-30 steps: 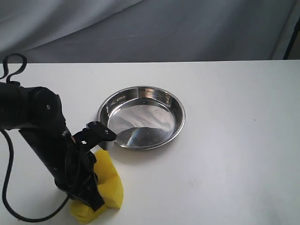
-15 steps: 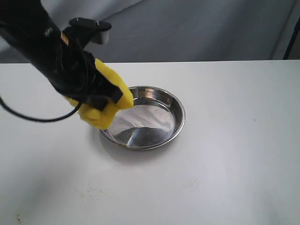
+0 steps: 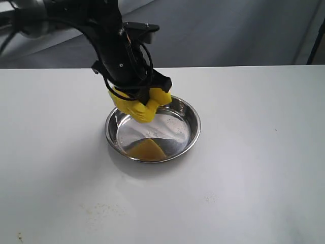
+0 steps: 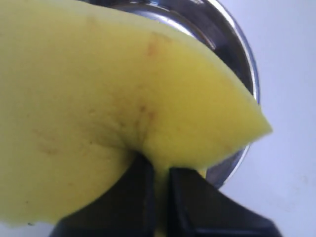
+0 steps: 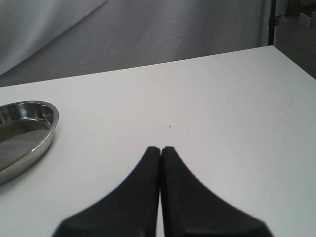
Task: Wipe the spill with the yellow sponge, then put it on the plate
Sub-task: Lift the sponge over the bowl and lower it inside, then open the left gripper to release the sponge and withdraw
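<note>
My left gripper (image 3: 143, 96) is shut on the yellow sponge (image 3: 138, 105) and holds it in the air just above the back left part of the plate (image 3: 196, 128). The sponge is squeezed and folded between the black fingers (image 4: 133, 197); in the left wrist view the sponge (image 4: 118, 94) covers most of the plate (image 4: 245, 64). A yellow reflection shows on the plate's shiny bottom. No amber spill is in view. My right gripper (image 5: 160, 148) is shut with nothing in it, low over bare table, with the plate (image 5: 48, 132) off to one side.
Faint specks (image 3: 99, 206) mark the white table (image 3: 254, 178) near its front left. A grey curtain (image 3: 228, 30) hangs behind the table. A dark stand (image 3: 317, 40) rises at the back right corner.
My left arm has lifted the sponge from the table's front left and carried it up and rightward to above the plate. The sponge's reflection now shows in the plate.
</note>
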{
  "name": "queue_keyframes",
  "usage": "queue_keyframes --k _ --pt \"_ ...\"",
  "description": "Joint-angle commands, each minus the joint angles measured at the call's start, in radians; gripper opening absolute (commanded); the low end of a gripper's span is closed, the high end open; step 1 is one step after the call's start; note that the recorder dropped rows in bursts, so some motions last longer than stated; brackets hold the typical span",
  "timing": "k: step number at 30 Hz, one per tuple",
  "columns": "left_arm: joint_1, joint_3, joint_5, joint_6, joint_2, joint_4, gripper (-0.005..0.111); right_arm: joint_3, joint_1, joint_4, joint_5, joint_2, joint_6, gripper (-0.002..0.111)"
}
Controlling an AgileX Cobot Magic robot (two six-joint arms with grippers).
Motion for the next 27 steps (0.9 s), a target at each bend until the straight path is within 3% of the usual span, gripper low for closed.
queue_keyframes --k 1,13,19,23,27 --pt "-0.005 -0.041 -0.008 -0.035 0.084 0.027 0.005 0.004 -0.007 0.004 -0.012 -0.007 -0.002 0.0" --pt "-0.005 -0.058 -0.003 -0.028 0.152 0.029 0.046 0.004 -0.007 0.004 -0.02 -0.007 -0.002 0.0" --pt "-0.005 -0.118 0.034 -0.026 0.152 0.014 0.06 0.004 -0.007 0.004 -0.02 -0.007 -0.002 0.0" --pt "-0.005 -0.184 0.145 -0.056 0.152 0.01 0.057 0.004 -0.007 0.004 -0.02 -0.007 -0.002 0.0" --pt "0.003 -0.202 0.145 -0.113 0.14 0.02 0.023 0.004 -0.007 0.004 -0.02 -0.007 -0.002 0.0"
